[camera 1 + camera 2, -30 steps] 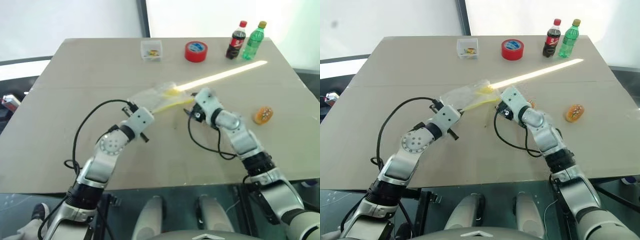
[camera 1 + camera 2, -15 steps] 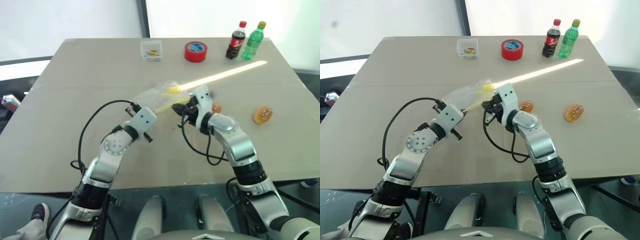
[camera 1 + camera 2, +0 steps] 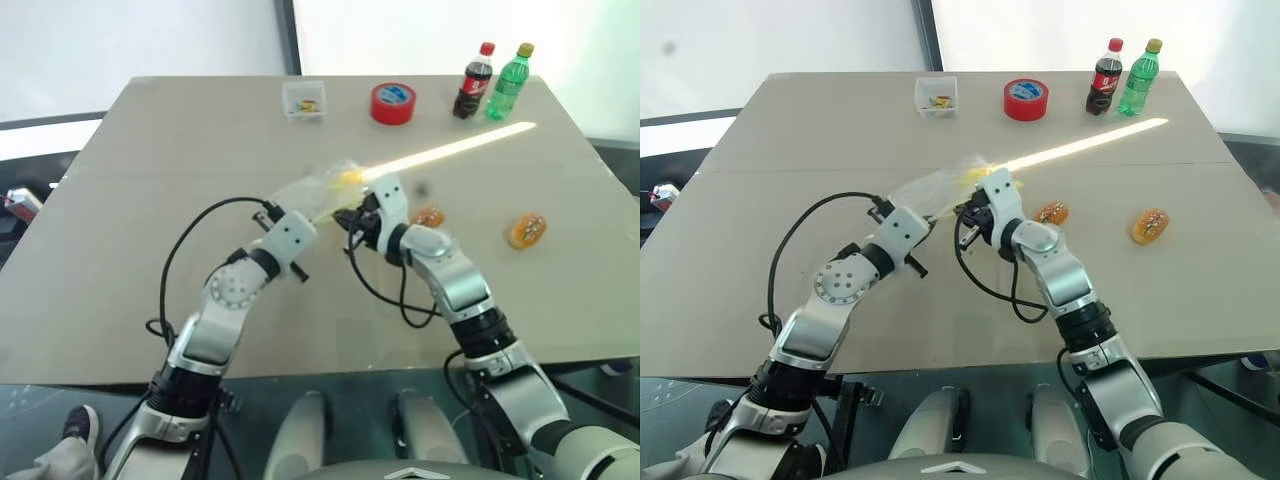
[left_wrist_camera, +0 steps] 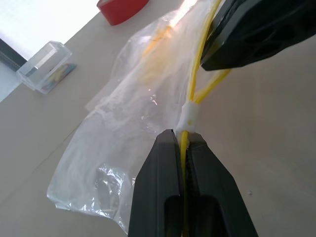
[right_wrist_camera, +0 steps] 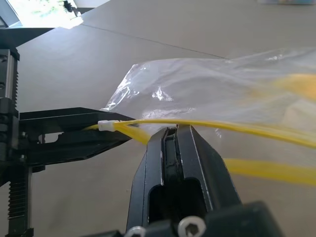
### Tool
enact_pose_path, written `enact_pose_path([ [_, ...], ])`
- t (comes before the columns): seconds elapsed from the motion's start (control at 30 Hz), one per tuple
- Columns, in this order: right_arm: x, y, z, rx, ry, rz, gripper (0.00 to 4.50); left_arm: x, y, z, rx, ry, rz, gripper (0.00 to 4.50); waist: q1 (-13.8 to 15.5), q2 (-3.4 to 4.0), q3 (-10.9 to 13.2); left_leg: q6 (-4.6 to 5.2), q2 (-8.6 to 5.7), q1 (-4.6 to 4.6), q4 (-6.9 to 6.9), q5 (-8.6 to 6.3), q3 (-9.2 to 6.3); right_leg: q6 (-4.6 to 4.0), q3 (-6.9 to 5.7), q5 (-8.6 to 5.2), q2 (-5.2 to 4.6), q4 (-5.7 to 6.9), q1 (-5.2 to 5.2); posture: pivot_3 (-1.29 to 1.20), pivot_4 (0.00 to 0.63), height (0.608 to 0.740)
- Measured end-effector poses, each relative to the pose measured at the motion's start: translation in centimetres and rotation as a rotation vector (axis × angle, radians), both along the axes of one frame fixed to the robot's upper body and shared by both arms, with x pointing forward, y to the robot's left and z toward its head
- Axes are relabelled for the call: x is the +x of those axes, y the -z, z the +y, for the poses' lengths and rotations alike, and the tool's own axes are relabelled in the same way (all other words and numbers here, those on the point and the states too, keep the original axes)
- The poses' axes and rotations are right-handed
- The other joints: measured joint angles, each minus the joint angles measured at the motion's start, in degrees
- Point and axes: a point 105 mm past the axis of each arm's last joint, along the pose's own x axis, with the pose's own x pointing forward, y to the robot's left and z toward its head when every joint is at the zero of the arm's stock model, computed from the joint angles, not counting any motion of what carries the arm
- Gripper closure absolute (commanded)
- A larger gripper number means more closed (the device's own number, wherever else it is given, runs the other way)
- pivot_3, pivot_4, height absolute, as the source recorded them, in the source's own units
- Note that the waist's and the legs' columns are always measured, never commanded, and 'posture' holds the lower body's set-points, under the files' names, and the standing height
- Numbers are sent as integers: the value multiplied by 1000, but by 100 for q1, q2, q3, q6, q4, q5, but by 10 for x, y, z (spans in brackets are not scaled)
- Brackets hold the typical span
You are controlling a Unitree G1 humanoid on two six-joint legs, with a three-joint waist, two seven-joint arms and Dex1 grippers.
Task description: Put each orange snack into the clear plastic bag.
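My left gripper (image 4: 181,134) is shut on the yellow strip of the clear plastic bag (image 4: 128,98), holding it just off the table. The bag (image 3: 322,184) is crinkly, with something yellowish inside. My right gripper (image 5: 170,129) is shut, its tips at the same yellow strip close to the left one (image 3: 312,217). One yellow lip runs across its tips and the other passes behind its fingers; I cannot tell whether it pinches either. Two orange snacks lie on the table to the right: one (image 3: 430,216) beside my right forearm, the other (image 3: 526,229) farther right.
At the table's far edge stand a small clear box (image 3: 303,100), a red tape roll (image 3: 392,102), a cola bottle (image 3: 472,80) and a green bottle (image 3: 508,80). A bright strip of sunlight (image 3: 460,148) crosses the tabletop.
My right gripper has swung left along the bag's yellow strip toward the left gripper, uncovering the nearer orange snack. The left gripper has kept its hold on the bag.
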Motion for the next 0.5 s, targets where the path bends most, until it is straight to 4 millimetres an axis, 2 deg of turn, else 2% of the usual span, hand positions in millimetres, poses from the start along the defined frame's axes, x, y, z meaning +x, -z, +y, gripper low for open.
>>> enact_pose_path([
  [0.2,6,-2,1,-10,6,-19,4419,-8,0,-13,64,100,-20,4500,0,0,0,0,0,0,0,0,1,0,0,0,0,-1,0,0,150,740],
  [0.33,21,10,-8,-112,80,-82,4419,-9,0,-15,68,108,-25,4500,-4,0,0,0,0,1,0,0,2,0,0,0,0,0,-1,0,150,740],
  [0.43,34,18,-21,-307,101,-242,3590,-8,0,-14,72,102,-29,4500,5,0,0,0,-3,0,0,0,3,0,1,0,-1,-3,-1,0,150,740],
  [0.5,36,20,-25,-410,79,-345,2512,-8,0,-14,66,93,-31,4500,-5,0,0,0,-2,0,-1,0,5,0,3,0,-1,-4,-1,0,150,740],
])
